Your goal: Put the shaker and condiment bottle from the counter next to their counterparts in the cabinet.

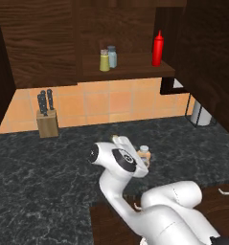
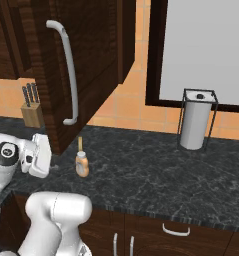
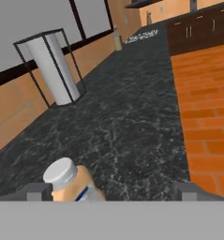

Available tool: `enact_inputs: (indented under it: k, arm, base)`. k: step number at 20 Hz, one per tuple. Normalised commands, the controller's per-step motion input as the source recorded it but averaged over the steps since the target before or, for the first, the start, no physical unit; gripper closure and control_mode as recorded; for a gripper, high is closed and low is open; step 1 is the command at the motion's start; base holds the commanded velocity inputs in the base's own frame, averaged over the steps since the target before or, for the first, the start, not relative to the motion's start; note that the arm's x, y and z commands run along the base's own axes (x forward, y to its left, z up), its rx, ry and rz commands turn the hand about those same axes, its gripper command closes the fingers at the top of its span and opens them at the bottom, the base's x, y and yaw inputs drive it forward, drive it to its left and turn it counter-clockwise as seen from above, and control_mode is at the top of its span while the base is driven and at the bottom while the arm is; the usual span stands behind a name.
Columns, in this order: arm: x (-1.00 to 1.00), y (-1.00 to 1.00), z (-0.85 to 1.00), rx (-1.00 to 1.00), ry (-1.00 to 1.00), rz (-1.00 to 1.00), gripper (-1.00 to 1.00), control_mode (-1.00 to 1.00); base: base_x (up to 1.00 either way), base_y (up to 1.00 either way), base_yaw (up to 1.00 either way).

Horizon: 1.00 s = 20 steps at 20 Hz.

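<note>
The squat pale orange condiment bottle point(image 3: 71, 180) with a grey cap stands upright on the black marbled counter point(image 1: 39, 182). It sits ahead of the fingers of my open gripper point(image 3: 111, 193), towards the left side and untouched. From the base views the bottle point(image 2: 82, 164) point(image 1: 144, 155) is just beyond my white hand. On the cabinet shelf point(image 1: 135, 68) the yellow-green shaker point(image 1: 104, 61) stands beside the blue-grey shaker point(image 1: 112, 56). The tall red bottle point(image 1: 157, 48) stands further right on that shelf.
An open dark cabinet door point(image 2: 86, 65) with a long white handle hangs over the counter left of the bottle. A paper towel roll in a wire holder point(image 2: 195, 120) stands at the right by the wall. A knife block point(image 1: 47, 119) stands back left.
</note>
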Motion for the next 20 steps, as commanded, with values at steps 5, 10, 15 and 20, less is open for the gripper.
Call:
enact_inputs:
  k: [5, 10, 15, 20]
  arm:
    - [0.27, -0.06, -0.14, 0.00, 0.03, -0.10, -1.00, -1.00]
    - [0.27, -0.10, -0.19, 0.01, 0.05, -0.08, -1.00, -1.00]
    - [0.28, -0.04, -0.18, 0.00, 0.04, -0.07, -1.00, -1.00]
    - [0.12, 0.00, -0.21, 0.00, 0.02, -0.10, -1.00, -1.00]
  base:
    - [0.00, 0.00, 0.00]
    - [0.00, 0.00, 0.00]
    - [0.00, 0.00, 0.00]
    - [0.00, 0.00, 0.00]
